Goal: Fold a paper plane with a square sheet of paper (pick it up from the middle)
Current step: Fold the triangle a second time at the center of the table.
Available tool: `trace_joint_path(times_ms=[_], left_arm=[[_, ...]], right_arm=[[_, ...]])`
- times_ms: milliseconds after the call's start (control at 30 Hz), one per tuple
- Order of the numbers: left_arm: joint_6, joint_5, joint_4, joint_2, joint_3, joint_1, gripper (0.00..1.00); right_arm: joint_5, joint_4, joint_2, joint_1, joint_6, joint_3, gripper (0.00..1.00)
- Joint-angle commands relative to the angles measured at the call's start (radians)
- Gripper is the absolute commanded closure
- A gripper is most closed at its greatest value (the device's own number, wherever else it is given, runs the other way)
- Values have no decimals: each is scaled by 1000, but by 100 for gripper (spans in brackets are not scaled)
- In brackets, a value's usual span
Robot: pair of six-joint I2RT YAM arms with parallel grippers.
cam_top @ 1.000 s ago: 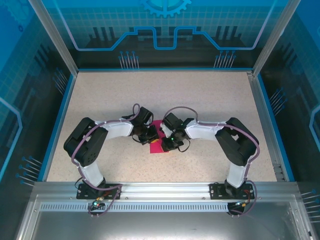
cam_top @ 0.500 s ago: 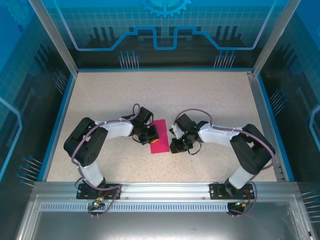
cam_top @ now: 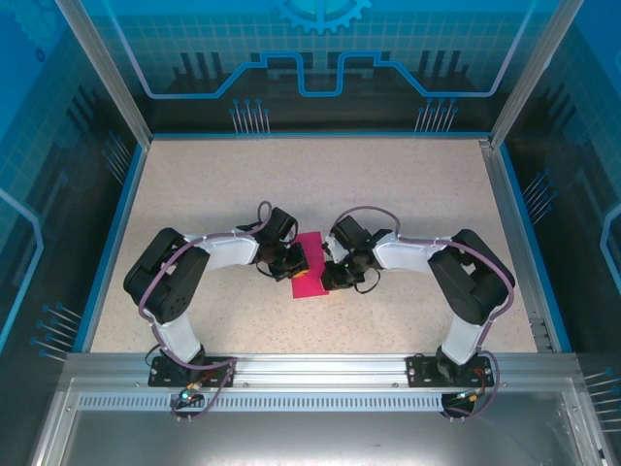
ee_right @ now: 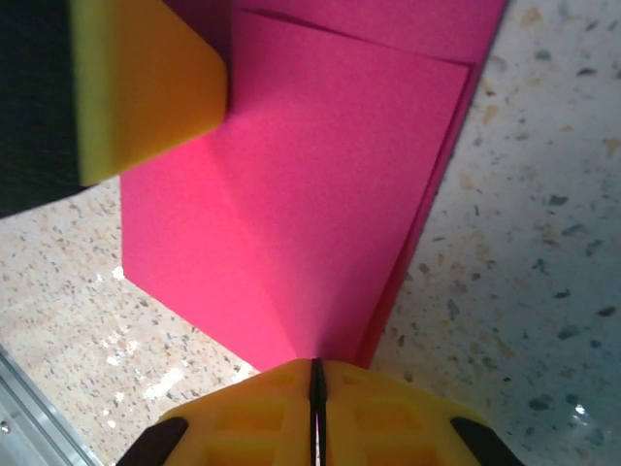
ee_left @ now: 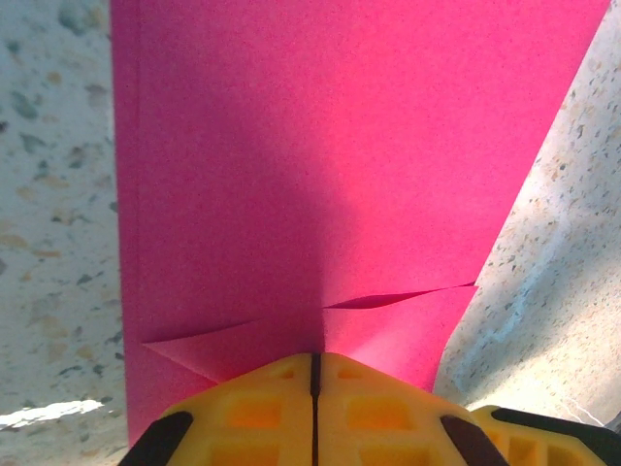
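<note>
From above, a speckled beige tabletop (cam_top: 320, 184) sits inside a blue rim (cam_top: 312, 135), walled by see-through blue panels (cam_top: 320, 58) on a metal frame (cam_top: 310, 367). Both arms bend at the elbow and reach inward, meeting near the middle of the front half. The pink paper (cam_top: 312, 268), partly folded into a narrow strip, lies flat between them. The left claw (cam_top: 296, 260) is at its left edge and the right claw (cam_top: 328, 273) at its right edge.

In the left wrist view, the tabletop (ee_left: 49, 194) shows on either side of the pink paper (ee_left: 320, 146), which has stacked layers and a slanted flap edge. The left claw (ee_left: 313, 364) is closed, its yellow fingers pressed together with their tips on the paper's near edge. Whether paper is pinched between them is unclear.

In the right wrist view, the paper (ee_right: 330, 194) lies on the tabletop (ee_right: 543, 243) with a crease running straight to the right claw (ee_right: 313, 374), whose fingers are also pressed together. A finger of the left claw (ee_right: 146, 78) rests on the paper's far side.
</note>
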Motion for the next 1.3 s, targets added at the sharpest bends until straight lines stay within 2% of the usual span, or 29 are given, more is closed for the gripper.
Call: trace_joint_path(times_ms=[0,333,667,1000,1267], left_arm=[[23,-31,-53,23,-1,1,92],[5,74,150,-97,-53,-44,88],[-53,96,214,-37,-99,-110,90],[-62,53,266,8,-181,-118,90],[-24,-34,239,-4,-194,-104,90]], right_arm=[[11,-29,22,3,-1,-2,90],[72,-88,60,3,4,1,93],[88,-107,67,6,11,5,93],[123,-121,79,19,12,-2,93],[233,-184,126,47,-5,0,93]])
